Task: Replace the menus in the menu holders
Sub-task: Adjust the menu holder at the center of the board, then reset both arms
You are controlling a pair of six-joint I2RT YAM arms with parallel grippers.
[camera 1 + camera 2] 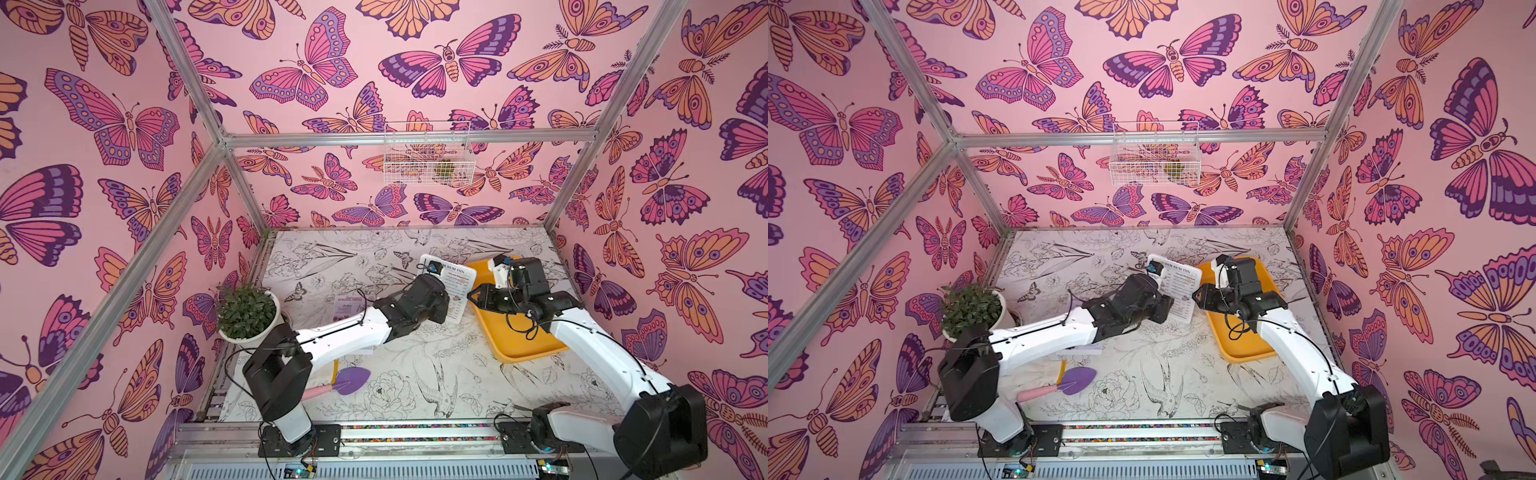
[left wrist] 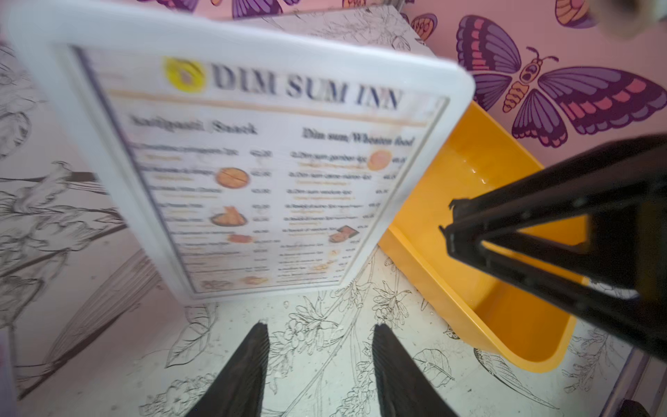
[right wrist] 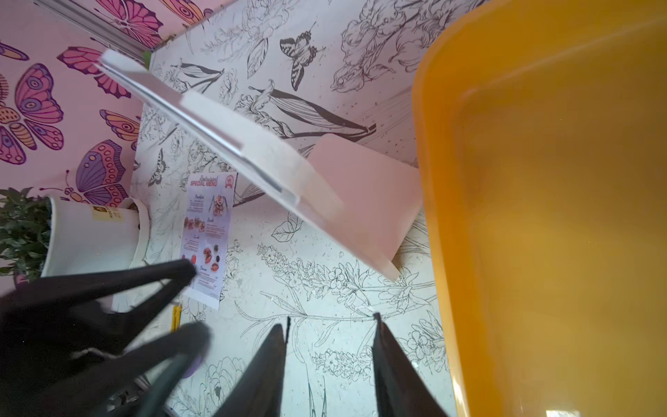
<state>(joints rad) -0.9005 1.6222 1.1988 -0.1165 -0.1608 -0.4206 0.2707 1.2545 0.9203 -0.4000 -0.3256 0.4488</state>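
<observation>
The menu holder [image 1: 465, 272] stands on the table beside the yellow tray, a white-rimmed panel [image 2: 252, 39] leaning back on its flat foot [image 3: 364, 195]. The white "DIM SUM INN" menu [image 2: 270, 180] sits inside it, print facing my left gripper. My left gripper [image 2: 319, 325] is open just in front of the panel's lower edge, with only table between its fingers. My right gripper [image 3: 332, 319] is open at the panel's right side, next to the tray, and holds nothing. The pink "SPECIAL MENU" sheet [image 3: 209, 234] lies flat on the table to the left, mostly under my left arm in both top views.
A yellow tray [image 1: 519, 340] lies right of the holder with my right arm over it. A potted plant [image 1: 247, 311] stands at the left edge. A purple trowel [image 1: 351, 380] with a pink handle lies near the front. A wire basket [image 1: 428, 158] hangs on the back wall.
</observation>
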